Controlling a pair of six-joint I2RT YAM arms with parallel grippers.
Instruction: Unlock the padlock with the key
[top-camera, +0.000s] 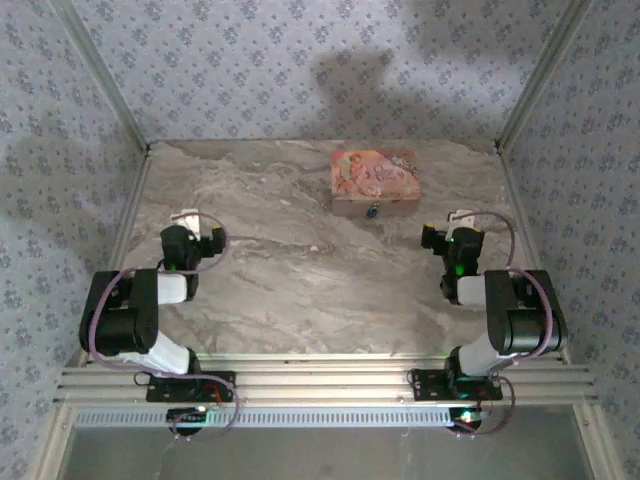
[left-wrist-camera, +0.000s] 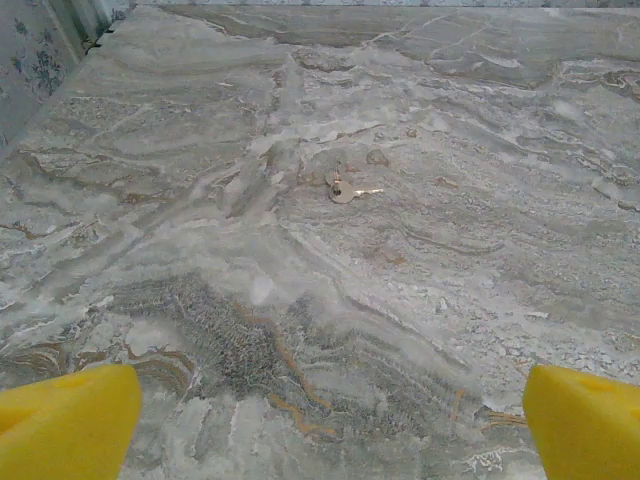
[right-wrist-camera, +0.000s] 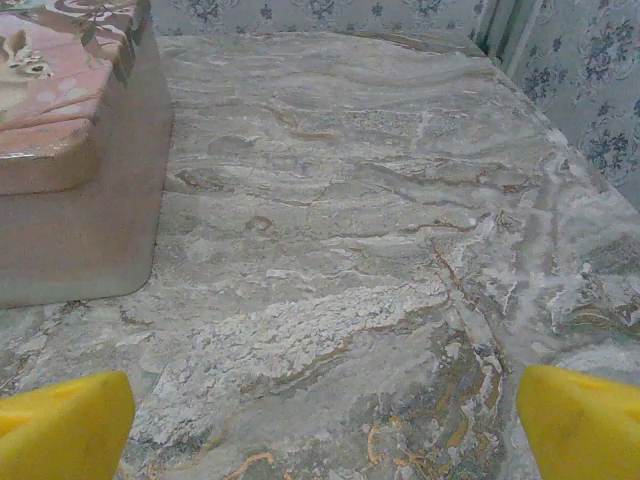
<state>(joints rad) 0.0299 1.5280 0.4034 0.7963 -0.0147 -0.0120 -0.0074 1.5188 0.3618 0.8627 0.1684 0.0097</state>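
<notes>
A tiny dark padlock (top-camera: 372, 210) hangs on the front face of a pink floral box (top-camera: 375, 178) at the back middle of the marble table. A small silvery key (left-wrist-camera: 345, 188) lies flat on the marble, well ahead of my left gripper (left-wrist-camera: 325, 430). That gripper is open, its yellow fingertips (left-wrist-camera: 65, 425) wide apart over bare marble. My right gripper (right-wrist-camera: 325, 425) is open too, with nothing between its yellow fingertips (right-wrist-camera: 585, 420). The pink box (right-wrist-camera: 70, 150) stands ahead of it to the left. Seen from above, the left gripper (top-camera: 200, 228) and the right gripper (top-camera: 450, 225) both point toward the back.
Wallpapered walls with metal corner posts (top-camera: 110, 90) close in the table on three sides. The right wall (right-wrist-camera: 590, 90) runs close beside my right gripper. Bare marble (top-camera: 300, 260) stretches between the two arms.
</notes>
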